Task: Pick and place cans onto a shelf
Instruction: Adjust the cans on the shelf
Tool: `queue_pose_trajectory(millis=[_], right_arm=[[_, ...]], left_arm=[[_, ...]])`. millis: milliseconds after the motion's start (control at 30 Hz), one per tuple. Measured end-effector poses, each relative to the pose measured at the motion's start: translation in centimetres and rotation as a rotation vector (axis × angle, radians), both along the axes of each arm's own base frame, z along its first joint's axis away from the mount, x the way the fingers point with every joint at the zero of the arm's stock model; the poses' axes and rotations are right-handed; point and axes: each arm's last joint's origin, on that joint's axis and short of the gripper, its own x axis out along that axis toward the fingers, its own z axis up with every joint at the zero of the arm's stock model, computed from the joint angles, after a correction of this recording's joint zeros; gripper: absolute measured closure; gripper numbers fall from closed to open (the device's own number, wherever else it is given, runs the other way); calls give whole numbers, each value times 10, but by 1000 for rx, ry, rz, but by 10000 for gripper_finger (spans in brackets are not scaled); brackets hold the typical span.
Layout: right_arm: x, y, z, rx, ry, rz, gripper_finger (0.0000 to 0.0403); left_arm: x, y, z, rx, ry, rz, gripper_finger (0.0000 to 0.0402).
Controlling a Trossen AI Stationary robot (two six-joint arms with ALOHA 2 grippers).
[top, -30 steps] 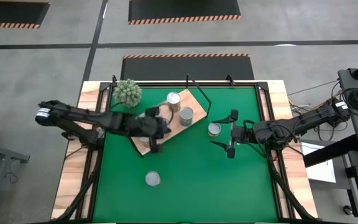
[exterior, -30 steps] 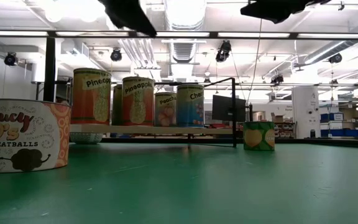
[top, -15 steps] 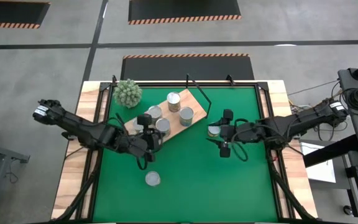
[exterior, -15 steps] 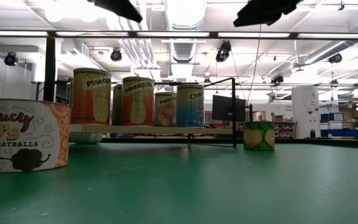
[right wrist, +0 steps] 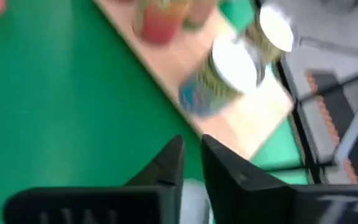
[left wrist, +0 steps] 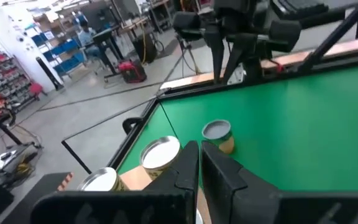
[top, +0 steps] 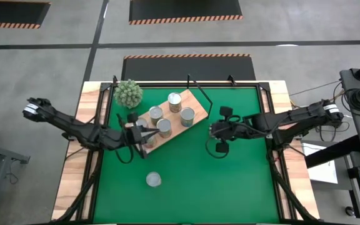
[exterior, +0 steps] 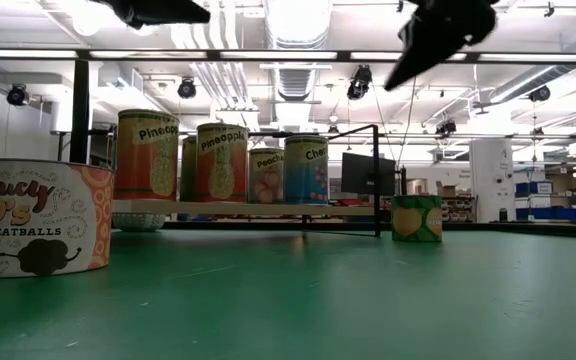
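Note:
The wooden shelf (top: 167,128) lies slantwise on the green mat and bears several silver-topped cans (top: 174,100). A green-sided can (exterior: 416,218) stands on the mat just right of the shelf. My right gripper (top: 212,131) hangs shut above this can (left wrist: 217,132), tipped downward and well clear of it. Another can (top: 153,180) stands alone toward the near edge. My left gripper (top: 145,133) is shut and raised over the shelf's near left end, touching nothing.
A spiky green plant (top: 129,92) stands at the far left corner of the mat. A black wire frame (top: 199,94) rises at the shelf's far right end. Open green mat (top: 230,187) stretches across the near right part.
My left gripper has drawn back from over the shelf toward the table's left edge and turned more level. My right gripper has moved toward the shelf, coming over the green can, and has tipped its fingers downward. No can has moved.

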Motion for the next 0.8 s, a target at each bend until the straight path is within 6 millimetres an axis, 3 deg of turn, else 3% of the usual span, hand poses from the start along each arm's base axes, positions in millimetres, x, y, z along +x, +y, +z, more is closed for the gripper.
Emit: queue_pose_trajectory(millis=[167,333,533,800], right_arm=[[-4,-2,-4,17,22,-29,393],[9,-14,-1,-4,3,-46,394],[50,-43,8,26,23,52,394],[102,-97,-1,54,107,121,394]], left_arm=[[-2,1,-12,47,13,-4,402],[-2,1,-9,63,4,-3,402],[-1,0,2,51,-24,-3,402],[-1,0,0,54,-8,-3,402]])
